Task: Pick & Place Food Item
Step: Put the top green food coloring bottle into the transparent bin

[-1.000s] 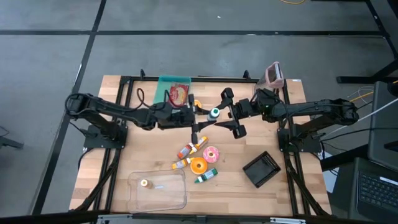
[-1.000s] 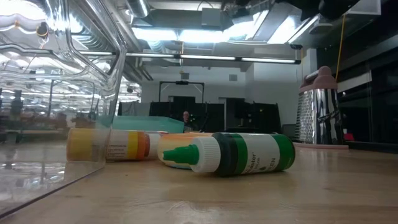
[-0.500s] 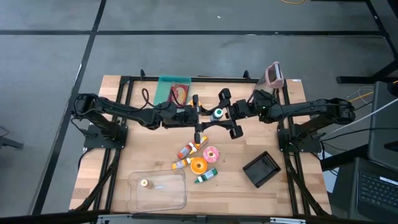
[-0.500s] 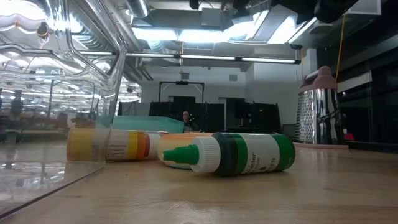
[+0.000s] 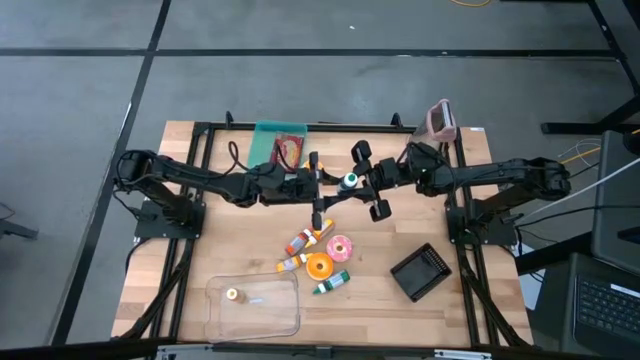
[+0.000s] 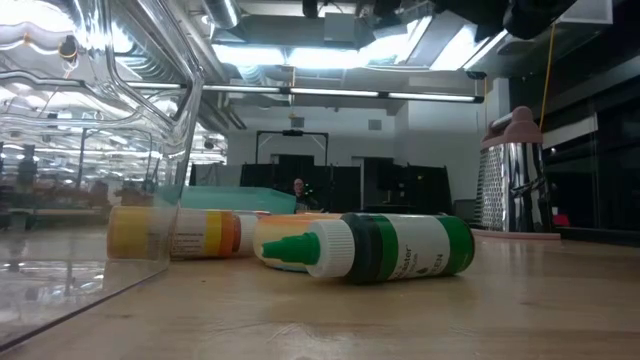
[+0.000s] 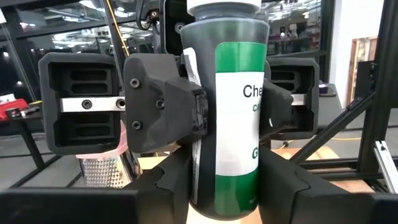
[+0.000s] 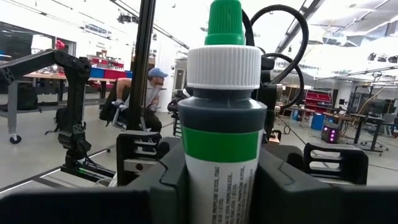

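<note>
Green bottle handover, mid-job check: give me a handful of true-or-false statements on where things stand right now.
1. The green bottle is up between the two grippers, off the table. True.
2. The left gripper and right gripper both have fingers at the bottle. True.
3. The clear container is empty. False: a small item with an orange top lies in it.
4. Another green-capped bottle lies on its side on the table. True.
5. The metal grater lies flat on the table. False: it stands upright.
6. The black tray holds bottles. False: nothing shows in it.
</note>
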You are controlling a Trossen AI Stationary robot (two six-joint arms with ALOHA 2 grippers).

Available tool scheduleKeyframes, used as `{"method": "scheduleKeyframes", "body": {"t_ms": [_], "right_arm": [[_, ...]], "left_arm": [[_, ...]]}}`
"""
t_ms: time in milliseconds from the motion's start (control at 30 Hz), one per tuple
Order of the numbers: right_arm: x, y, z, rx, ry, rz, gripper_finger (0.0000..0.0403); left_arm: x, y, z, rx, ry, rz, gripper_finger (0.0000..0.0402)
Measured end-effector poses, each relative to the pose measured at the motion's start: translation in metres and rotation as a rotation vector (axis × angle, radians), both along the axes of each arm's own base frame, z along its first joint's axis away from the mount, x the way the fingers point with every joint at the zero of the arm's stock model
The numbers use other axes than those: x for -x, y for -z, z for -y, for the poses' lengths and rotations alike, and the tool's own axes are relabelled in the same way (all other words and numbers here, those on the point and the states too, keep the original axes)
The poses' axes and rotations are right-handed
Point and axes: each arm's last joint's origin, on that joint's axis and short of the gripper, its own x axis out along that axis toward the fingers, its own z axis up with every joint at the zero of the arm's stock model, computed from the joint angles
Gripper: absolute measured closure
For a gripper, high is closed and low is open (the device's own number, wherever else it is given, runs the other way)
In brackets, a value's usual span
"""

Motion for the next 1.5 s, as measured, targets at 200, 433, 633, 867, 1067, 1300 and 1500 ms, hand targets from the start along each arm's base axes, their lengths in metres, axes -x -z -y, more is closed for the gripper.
{"method": "scheduleKeyframes", "body": {"t_ms": [200,433,633,867,1067,1300,1500], "right_arm": [[0.0,0.001,-0.001,-0.003,-0.02,-0.008,0.0302],[-0.004,0.009,0.011,0.004,0.086,-0.14,0.0302],[-0.014,0.006,0.016,0.09,0.241,-0.544,0.0302],[-0.015,0.005,0.005,0.222,0.2,-0.871,0.0302],[-0.022,0.005,0.0,0.238,0.128,-1.093,0.0302],[-0.032,0.008,-0.003,0.228,0.033,-1.12,0.0302],[-0.032,0.009,-0.005,0.239,0.032,-1.12,0.0302]], "left_arm": [[0.016,-0.009,0.02,-0.031,0.003,-0.064,0.0205],[0.066,-0.028,0.066,-0.093,-0.188,-0.192,0.0186],[0.112,-0.039,0.08,-0.035,-0.314,-0.245,0.0196],[0.134,-0.023,0.062,0.07,-0.396,-0.426,0.0207],[0.119,0.0,0.047,0.034,-0.394,-0.611,0.0208],[0.086,0.008,0.055,-0.161,-0.37,-0.67,0.0208],[0.062,-0.005,0.061,-0.231,-0.298,-0.542,0.0208]]}}
